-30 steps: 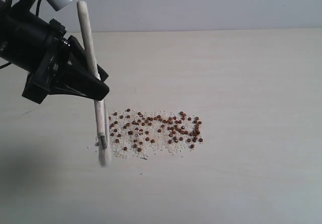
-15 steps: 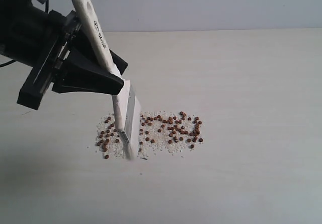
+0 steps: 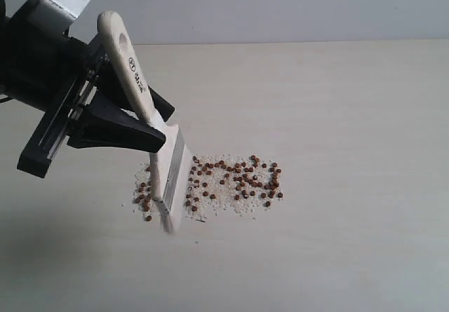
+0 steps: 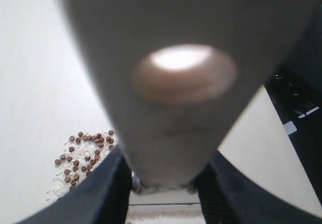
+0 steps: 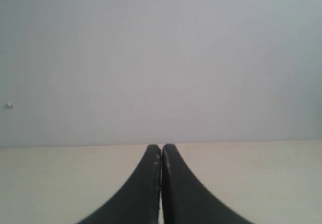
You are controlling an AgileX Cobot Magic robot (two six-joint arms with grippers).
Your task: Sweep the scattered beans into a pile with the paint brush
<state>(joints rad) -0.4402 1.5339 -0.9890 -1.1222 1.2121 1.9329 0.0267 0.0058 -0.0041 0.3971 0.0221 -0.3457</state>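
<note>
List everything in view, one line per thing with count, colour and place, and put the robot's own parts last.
tiny round beans: dozens, reddish-brown, scattered in a band on the table, most to the right of the brush and a few to its left
fine rice-like grains: many, whitish, mingled with the beans
wide flat paint brush with wooden handle and metal ferrule: one, pale wood, silver and whitish bristles, tilted, bristles down above the beans
flat table: one, pale cream, under everything
plain wall: one, light grey, behind the table
left gripper: one, black, clamped on the brush handle
right gripper: one, black, shut and empty, seen only in its wrist view
</note>
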